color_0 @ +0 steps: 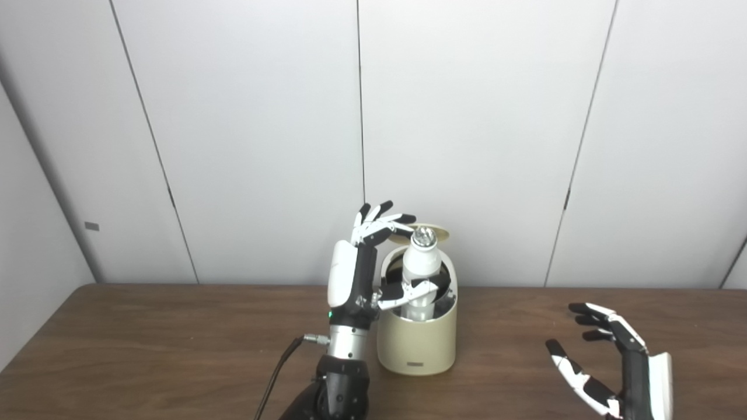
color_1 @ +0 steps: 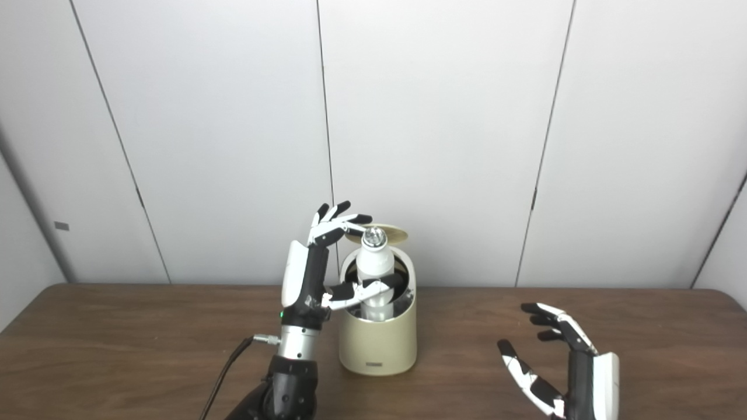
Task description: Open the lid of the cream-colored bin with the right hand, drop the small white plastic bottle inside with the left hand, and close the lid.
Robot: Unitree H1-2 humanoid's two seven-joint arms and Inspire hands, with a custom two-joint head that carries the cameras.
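At frame centre the left hand (color_0: 373, 274) pinched the light, stiff, likely slippery bottle (color_0: 421, 265) mid-body, upright in the lid-raised bin (color_0: 416, 338), while the right hand (color_0: 607, 361) waited open and empty at lower right.

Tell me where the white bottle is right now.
The white bottle stands upright in the mouth of the cream bin near the table's centre, its lower part inside, with the left hand around it and the lid raised behind.

No text is legible; the bin's (color_0: 416, 344) small front label (color_0: 415, 364) is too blurred.
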